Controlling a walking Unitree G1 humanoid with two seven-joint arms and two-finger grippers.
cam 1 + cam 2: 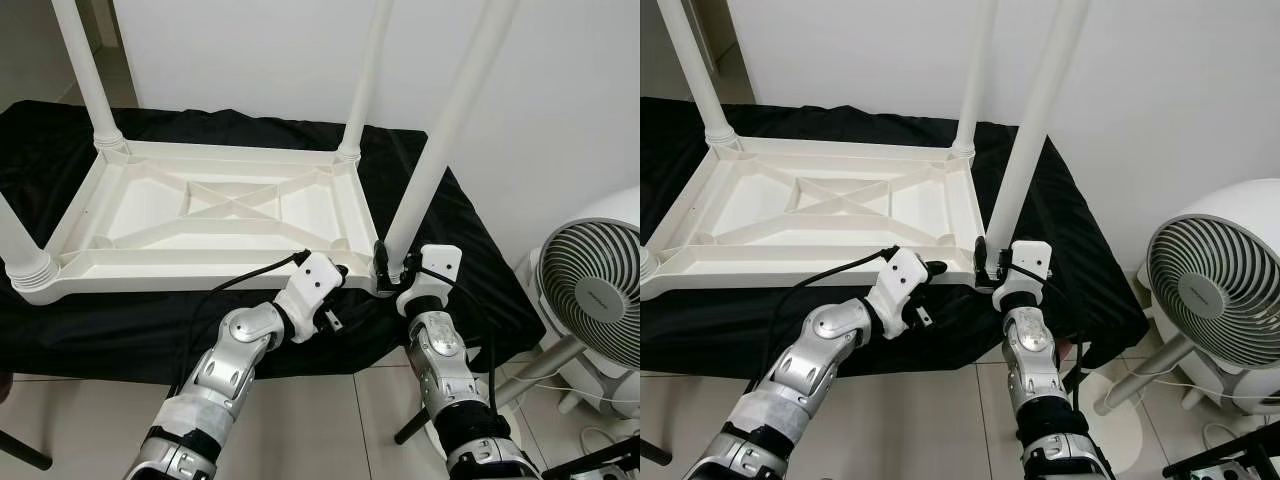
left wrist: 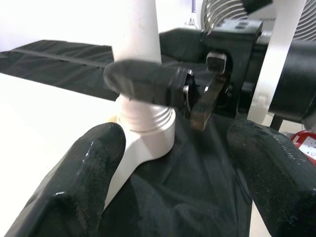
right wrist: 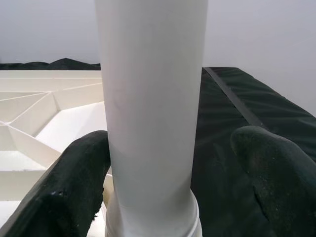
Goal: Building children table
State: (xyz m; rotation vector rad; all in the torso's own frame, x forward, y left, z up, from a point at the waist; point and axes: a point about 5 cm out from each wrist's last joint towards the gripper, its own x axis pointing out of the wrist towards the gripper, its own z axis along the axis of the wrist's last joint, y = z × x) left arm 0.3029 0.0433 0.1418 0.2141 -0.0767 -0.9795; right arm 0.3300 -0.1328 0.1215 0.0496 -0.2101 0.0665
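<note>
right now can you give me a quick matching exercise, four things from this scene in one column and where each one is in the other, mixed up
Things:
1. right gripper
2. left gripper
3. fan
4. tabletop

Places:
A. upside down on the black cloth
B. on the floor at the robot's right
C. around the base of the nearest leg
D. at the table's near edge, left of that leg

Pairs: 1-C, 2-D, 3-B, 4-A

Two arms of silver-grey segmented metal, rounded casings with bolt heads at the joints, black collars near the elbows. Each wrist carries a white boxy camera housing; a black cable loops out from the left wrist and another runs along the right forearm. Left pincer and right pincer each bear two long black fingers, matte and slightly textured, broad and rounded at the tips.
</note>
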